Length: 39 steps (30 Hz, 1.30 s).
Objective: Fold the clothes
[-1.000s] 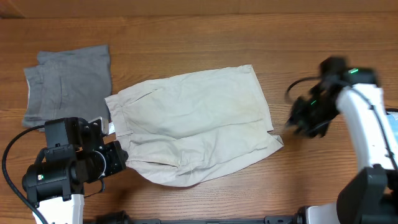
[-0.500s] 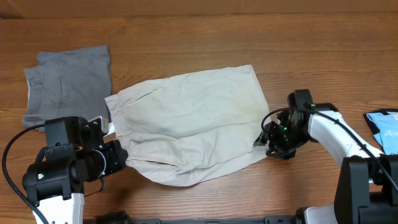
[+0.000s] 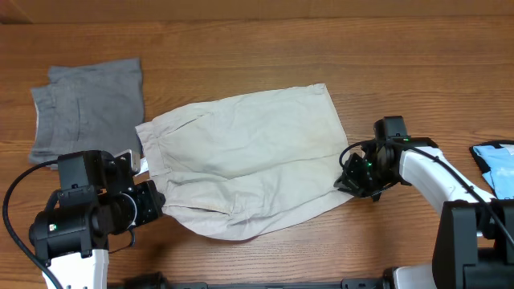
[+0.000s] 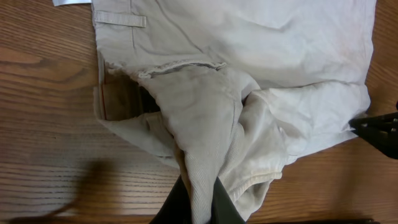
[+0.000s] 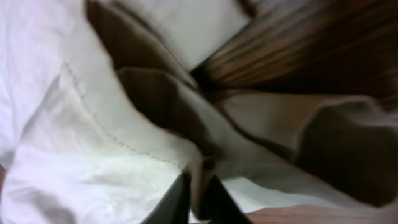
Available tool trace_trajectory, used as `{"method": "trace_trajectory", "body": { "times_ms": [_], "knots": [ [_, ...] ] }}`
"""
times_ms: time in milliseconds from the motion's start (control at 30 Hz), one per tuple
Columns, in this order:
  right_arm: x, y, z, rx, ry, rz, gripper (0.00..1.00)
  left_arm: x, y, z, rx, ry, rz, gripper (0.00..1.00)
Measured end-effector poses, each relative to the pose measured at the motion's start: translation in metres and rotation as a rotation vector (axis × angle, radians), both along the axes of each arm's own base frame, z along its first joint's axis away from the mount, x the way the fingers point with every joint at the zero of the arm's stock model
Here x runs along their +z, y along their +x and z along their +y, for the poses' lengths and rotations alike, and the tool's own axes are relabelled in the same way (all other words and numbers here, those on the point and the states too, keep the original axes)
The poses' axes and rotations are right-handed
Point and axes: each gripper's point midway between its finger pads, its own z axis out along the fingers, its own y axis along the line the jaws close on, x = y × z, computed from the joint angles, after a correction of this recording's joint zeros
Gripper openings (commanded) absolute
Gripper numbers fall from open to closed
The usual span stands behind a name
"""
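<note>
Right of the cloth, the right gripper (image 3: 351, 178) has dropped from its raised spot out over the bare wood and now sits low against the lower right corner of the beige shorts (image 3: 249, 160), having edged a little outward in the last half second, while the left gripper (image 3: 157, 205) has not shifted from the waistband end. The shorts lie spread in the middle of the table (image 3: 241, 48), waistband to the left and leg hems to the right, already doubled once so one leg lies over the other. In the left wrist view the left gripper (image 4: 196, 205) has its jaws closed tight on a bunched ridge of cloth that runs down between them. The right wrist view is blurred, but a fold of hem seems to be pinched between the nearly closed jaws of the right gripper (image 5: 196, 199). A folded pair of grey shorts (image 3: 88, 108) lies right beside the beige shorts at the upper left, and a blue item (image 3: 494, 164) lies at the right edge. I judge the task about midway: both ends are gripped, and the crosswise fold and tidying are not yet done.
</note>
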Motion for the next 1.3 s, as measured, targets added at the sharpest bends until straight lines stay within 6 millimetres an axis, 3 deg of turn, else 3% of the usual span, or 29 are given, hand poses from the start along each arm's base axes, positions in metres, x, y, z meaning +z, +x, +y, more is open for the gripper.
{"method": "trace_trajectory", "body": {
  "times_ms": [167,267,433,467,633,800,1033,1300],
  "knots": [
    [0.010,0.001,-0.010,-0.009,-0.004,0.020,0.04,0.000,0.000,0.000,0.000,0.000,0.000,0.06],
    [0.031,0.010,-0.017,-0.010,-0.004,0.008,0.04,0.000,0.000,0.000,0.000,0.000,0.000,0.05],
    [0.090,0.033,-0.035,-0.049,-0.016,-0.071,0.04,0.000,-0.001,-0.001,-0.002,-0.007,0.003,0.05],
    [0.109,0.041,-0.041,-0.065,-0.024,-0.109,0.04,0.000,-0.002,-0.002,-0.005,-0.013,0.006,0.05],
    [0.169,0.064,-0.057,-0.095,-0.054,-0.265,0.04,0.001,-0.015,-0.020,-0.054,-0.102,0.043,0.05],
    [0.209,0.085,-0.057,-0.090,-0.067,-0.417,0.04,0.002,-0.017,-0.024,-0.071,-0.124,0.046,0.05],
    [0.211,0.106,-0.044,-0.066,-0.059,-0.476,0.04,0.004,0.001,-0.013,-0.071,-0.061,-0.026,0.04],
    [0.198,0.157,-0.026,-0.036,-0.014,-0.573,0.04,0.004,0.046,0.020,0.012,0.090,-0.124,0.04]
  ]
}}
